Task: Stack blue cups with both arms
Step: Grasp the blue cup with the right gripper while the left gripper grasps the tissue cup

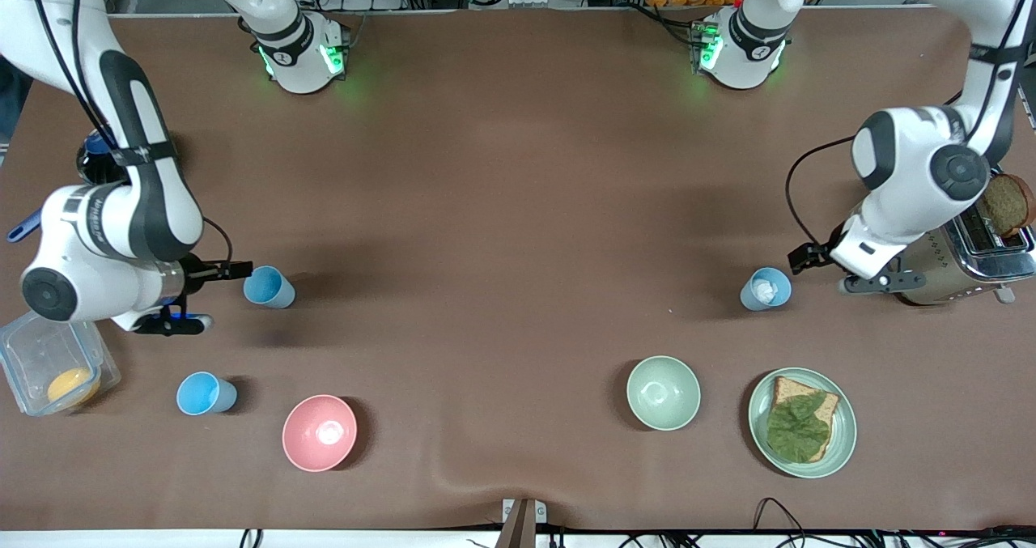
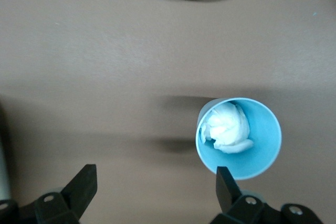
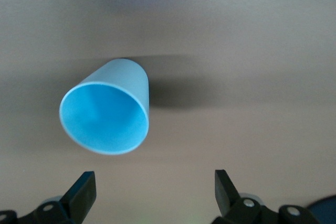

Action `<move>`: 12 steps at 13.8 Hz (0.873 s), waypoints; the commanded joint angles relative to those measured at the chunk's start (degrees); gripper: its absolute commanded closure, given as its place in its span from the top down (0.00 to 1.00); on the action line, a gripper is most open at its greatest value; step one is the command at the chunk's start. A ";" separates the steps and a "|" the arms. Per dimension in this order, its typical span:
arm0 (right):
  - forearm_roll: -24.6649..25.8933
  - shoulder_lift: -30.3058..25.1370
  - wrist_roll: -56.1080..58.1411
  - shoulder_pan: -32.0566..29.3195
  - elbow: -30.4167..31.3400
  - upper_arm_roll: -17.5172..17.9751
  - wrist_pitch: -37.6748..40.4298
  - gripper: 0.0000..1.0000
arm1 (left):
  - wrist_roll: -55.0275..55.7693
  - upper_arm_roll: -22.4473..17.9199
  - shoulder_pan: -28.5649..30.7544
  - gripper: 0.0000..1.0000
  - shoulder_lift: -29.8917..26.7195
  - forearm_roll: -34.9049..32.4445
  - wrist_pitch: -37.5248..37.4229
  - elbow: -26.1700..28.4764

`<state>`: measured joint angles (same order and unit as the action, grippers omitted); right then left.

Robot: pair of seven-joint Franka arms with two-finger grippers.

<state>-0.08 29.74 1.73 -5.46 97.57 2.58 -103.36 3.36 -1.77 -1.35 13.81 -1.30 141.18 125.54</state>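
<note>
Three blue cups stand upright on the brown table (image 1: 502, 208), none stacked. One cup (image 1: 269, 286) sits toward the right arm's end, just beside the right gripper (image 1: 212, 293), whose fingers are spread wide and empty; in the right wrist view that cup (image 3: 107, 111) lies ahead of the open tips, not between them. A second cup (image 1: 206, 392) stands nearer the front camera, beside a pink bowl (image 1: 319, 432) and near a clear plastic container (image 1: 50, 363) with something orange inside. The third cup (image 1: 765, 288), greyer, with a white lump inside, stands toward the left arm's end. The left gripper (image 1: 821, 269) hovers close beside it, fingers open, holding nothing; the left wrist view shows one fingertip (image 2: 226, 182) near the rim of this cup (image 2: 239, 137), contact unclear. A toaster (image 1: 967, 261) with a slice of brown bread crowds the left arm's wrist. Pale green bowl (image 1: 663, 392) and a green plate (image 1: 801, 422) with bread and a leaf sit nearer the front camera than the third cup.
</note>
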 commanded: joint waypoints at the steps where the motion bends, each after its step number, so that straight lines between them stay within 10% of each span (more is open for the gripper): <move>1: 0.43 1.02 -0.50 -0.69 0.96 0.94 -3.50 1.00 | 0.25 0.45 -0.14 1.00 3.40 -0.37 1.37 -1.70; 5: 0.43 3.48 -0.50 0.01 0.96 0.94 -8.69 0.96 | 0.69 1.68 -0.32 0.70 6.22 -0.20 2.96 -2.40; 7: 0.34 3.57 -0.58 0.45 1.04 0.94 -8.88 0.24 | 0.69 1.85 -0.32 0.39 7.19 -0.20 2.96 -2.76; 9: 0.43 3.57 -0.59 0.63 1.48 0.94 -9.05 0.10 | 0.77 2.38 -0.32 0.00 7.37 0.15 2.96 -2.76; 12: 0.43 3.57 -0.93 1.94 1.92 0.94 -8.70 0.00 | 0.95 4.83 -0.41 0.00 7.37 3.83 2.96 -2.76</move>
<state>-0.08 33.51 1.73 -4.50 98.83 3.33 -111.92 3.37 1.44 -1.66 20.75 0.42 143.82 123.45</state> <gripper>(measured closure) 0.586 0.868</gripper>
